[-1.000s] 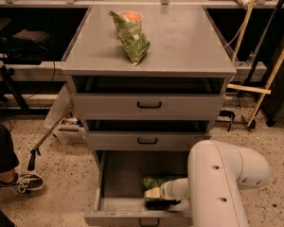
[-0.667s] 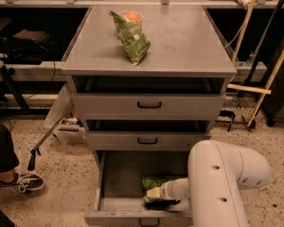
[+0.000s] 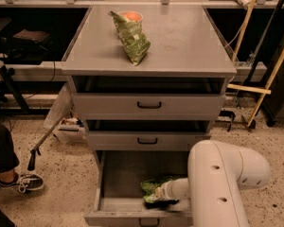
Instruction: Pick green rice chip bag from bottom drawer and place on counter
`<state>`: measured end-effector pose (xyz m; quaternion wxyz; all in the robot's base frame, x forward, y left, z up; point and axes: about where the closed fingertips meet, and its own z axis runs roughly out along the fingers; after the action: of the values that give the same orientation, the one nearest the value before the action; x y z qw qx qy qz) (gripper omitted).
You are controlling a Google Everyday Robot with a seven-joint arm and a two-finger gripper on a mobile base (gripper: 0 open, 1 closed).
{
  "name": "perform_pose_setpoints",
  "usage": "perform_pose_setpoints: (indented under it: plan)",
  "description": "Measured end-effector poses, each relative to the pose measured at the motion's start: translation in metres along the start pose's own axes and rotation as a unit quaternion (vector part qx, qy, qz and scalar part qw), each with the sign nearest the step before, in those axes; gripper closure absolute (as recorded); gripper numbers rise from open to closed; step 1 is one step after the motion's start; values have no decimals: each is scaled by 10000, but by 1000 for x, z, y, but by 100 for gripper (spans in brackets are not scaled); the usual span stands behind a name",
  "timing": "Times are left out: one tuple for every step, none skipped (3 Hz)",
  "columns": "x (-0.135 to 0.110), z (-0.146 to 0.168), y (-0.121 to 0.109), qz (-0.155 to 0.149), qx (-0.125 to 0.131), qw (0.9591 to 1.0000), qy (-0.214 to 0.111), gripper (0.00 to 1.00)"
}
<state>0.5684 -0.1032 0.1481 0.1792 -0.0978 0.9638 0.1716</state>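
Observation:
The bottom drawer stands pulled open at the foot of the grey cabinet. Inside it, toward the front right, lies the green rice chip bag, bright light green and crinkled. My gripper reaches down into the drawer from the white arm at the lower right and sits right at the bag's near edge, pale against the green bag. The arm's bulk hides the drawer's right side. The counter is the cabinet's flat grey top.
On the counter lie a darker olive-green narrow bag and an orange-topped cup behind it. The two upper drawers are slightly ajar. A person's leg and shoe are at the left; wooden poles lean at the right.

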Motion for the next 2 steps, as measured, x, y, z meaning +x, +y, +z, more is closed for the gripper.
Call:
perform_pose_setpoints:
  plan:
    - [-2, -4, 1, -1, 0, 10000, 0, 100]
    - [-13, -11, -1, -118, -169, 9997, -96, 100]
